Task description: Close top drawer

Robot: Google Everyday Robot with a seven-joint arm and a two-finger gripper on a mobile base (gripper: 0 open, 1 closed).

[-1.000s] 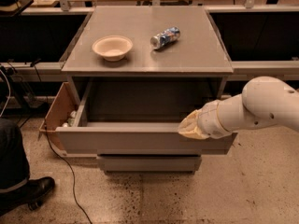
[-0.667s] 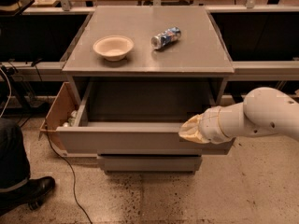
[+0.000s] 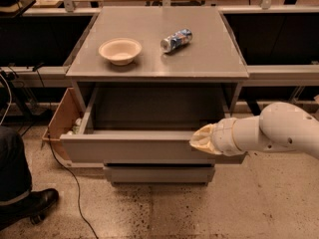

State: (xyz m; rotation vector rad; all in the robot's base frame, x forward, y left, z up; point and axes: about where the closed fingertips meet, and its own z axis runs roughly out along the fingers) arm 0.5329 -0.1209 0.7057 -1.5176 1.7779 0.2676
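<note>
Grey top drawer (image 3: pixel 129 148): uppermost in the metal cabinet; it stands open, drawn well out toward the camera; its plain flat front is without a handle; the inside that shows looks bare
Pincer (image 3: pixel 202 141): cream-coloured tip at the right part of the drawer's front panel, level with its upper edge and seemingly pressed against it; it is closed; it has hold of nothing that I can see
Arm (image 3: pixel 279 131): white and rounded; it reaches in from the right edge toward the drawer front
Counter (image 3: pixel 209 59): grey flat top of the cabinet, above the open drawer
Bowl (image 3: pixel 120 50): pale, shallow, upright on the counter's left half
Can (image 3: pixel 176 40): silver and blue, lying on its side right of the bowl, apart from it
Lower drawer (image 3: pixel 159 174): grey, shut, showing beneath the open one
Cardboard box (image 3: pixel 62 121): brown, on the floor just beside the cabinet's left side
Shoe (image 3: pixel 40 203): black, with a dark trouser leg above it, at the lower left
Cable (image 3: pixel 70 183): thin, dark, trailing over the speckled floor
</note>
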